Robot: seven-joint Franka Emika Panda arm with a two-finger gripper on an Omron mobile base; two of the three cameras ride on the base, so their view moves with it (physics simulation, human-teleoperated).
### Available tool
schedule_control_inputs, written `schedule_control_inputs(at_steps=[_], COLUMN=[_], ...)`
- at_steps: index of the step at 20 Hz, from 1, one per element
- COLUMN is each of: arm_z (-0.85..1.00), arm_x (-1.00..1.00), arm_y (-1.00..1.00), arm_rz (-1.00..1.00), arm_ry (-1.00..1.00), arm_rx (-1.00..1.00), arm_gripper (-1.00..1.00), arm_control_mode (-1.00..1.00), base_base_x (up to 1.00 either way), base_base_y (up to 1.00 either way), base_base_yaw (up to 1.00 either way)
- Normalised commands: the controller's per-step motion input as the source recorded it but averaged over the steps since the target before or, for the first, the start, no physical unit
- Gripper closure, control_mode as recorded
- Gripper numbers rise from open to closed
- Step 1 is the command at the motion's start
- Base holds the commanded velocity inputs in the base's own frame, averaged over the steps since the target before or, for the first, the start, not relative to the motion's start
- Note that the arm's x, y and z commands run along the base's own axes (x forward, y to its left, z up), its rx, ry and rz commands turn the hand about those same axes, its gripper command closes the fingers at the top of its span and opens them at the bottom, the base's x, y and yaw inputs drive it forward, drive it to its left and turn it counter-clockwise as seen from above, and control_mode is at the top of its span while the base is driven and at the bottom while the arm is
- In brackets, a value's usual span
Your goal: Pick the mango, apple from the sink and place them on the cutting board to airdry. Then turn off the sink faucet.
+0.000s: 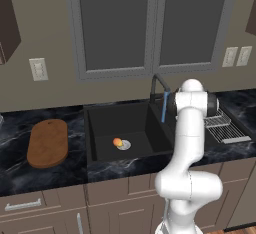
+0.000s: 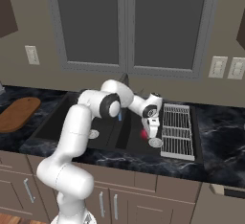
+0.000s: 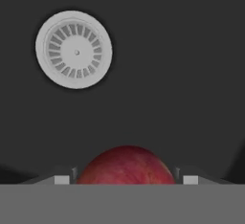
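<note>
Hiding apple [image 3: 126, 164] base, claw [image 3: 126, 180] tips cropped

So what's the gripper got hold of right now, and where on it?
The gripper has the apple between its fingers, one on each side of the fruit, in the sink basin with the drain. Whether it is lifted yet cannot be told.

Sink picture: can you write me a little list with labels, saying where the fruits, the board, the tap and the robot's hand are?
apple: red, in the right basin of the sink, between the robot's fingers
gripper: down in that basin, closed on the apple
mango: in the left basin, beside its drain
cutting board: on the counter left of the sink, nothing on it
faucet: water running
</note>
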Motion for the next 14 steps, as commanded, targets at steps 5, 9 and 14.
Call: schedule_control_inputs(at_steps=[5,9,14], arm_z=[0.62,0.64,0.68], arm_x=[-0.19,-0.20,-0.17], arm_y=[0.00,0.00,0.00], arm_rz=[0.02,0.02,0.02], arm_ry=[-0.07,-0.06,-0.05], arm_rx=[0.00,0.00,0.00], arm_gripper=[1.00,1.00,1.00], arm_control_mode=[-1.00,-1.00,-1.00], base_base_x=[0.00,0.00,0.00], base_base_y=[0.00,0.00,0.00], base_base_yaw=[0.00,0.00,0.00])
